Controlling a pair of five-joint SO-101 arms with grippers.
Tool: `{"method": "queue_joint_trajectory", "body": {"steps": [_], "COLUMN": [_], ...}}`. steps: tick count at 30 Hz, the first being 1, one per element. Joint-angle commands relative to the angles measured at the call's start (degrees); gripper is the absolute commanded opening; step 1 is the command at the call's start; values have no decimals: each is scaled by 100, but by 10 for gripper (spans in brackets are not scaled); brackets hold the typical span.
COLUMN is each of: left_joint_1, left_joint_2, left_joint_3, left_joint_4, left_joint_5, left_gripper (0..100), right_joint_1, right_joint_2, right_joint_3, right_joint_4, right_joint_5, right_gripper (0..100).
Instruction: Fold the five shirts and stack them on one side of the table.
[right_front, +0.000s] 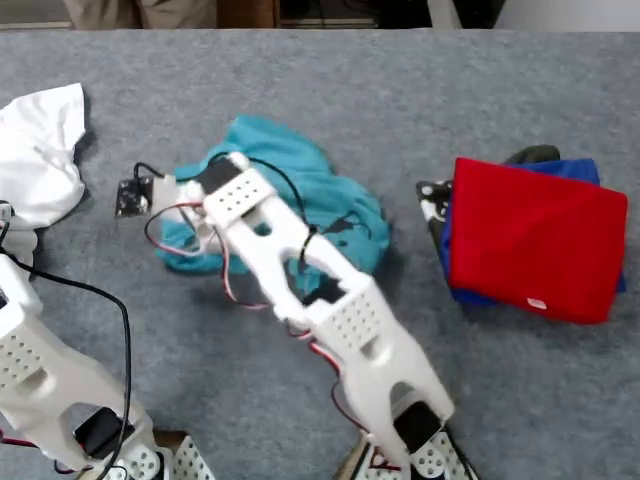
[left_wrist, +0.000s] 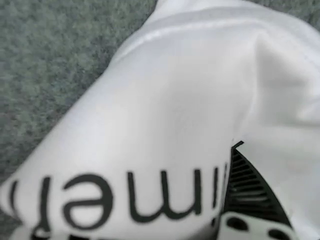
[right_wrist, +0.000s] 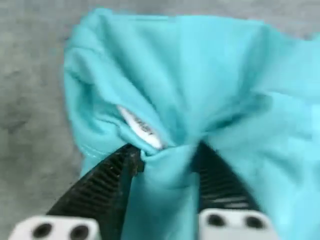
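Two shirts lie unfolded on the grey table (right_front: 400, 90), apart from the red-topped stack (right_front: 535, 240): the teal shirt (right_front: 285, 150) crumpled mid-table and the white shirt (right_front: 40, 150) at one edge. Both look light and limp, so you should take them by the seams. Your right claw (right_wrist: 165, 150) pinches teal cloth beside the label (right_wrist: 140, 127). The left claw (right_front: 12, 230) is partly open.

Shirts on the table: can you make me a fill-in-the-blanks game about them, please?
1. The right gripper has its fingers shut on the teal shirt, in the ____ of the table.
2. The folded red shirt lies on ____ of the blue shirt.
3. The crumpled white shirt lies at the high view's ____ edge.
Missing words: middle, top, left.
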Motion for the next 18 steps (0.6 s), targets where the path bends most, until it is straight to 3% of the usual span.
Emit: {"method": "queue_joint_trajectory", "body": {"steps": [1,12,18], "left_joint_1": [-62,-53,18], "left_joint_2": [-57,-57,-57], "left_joint_3": [-264,-264,-255], "left_joint_4": [18,35,35], "left_joint_5": [26,26,18], "left_gripper": [258,258,258], "right_joint_1": [400,1015,1543], "right_joint_2": [145,171,-585], "right_joint_3": [-716,-3855,-3811], "right_joint_4": [343,2646,2637], "right_joint_5": [-316,-360,-677], "right_gripper": [22,5,5]}}
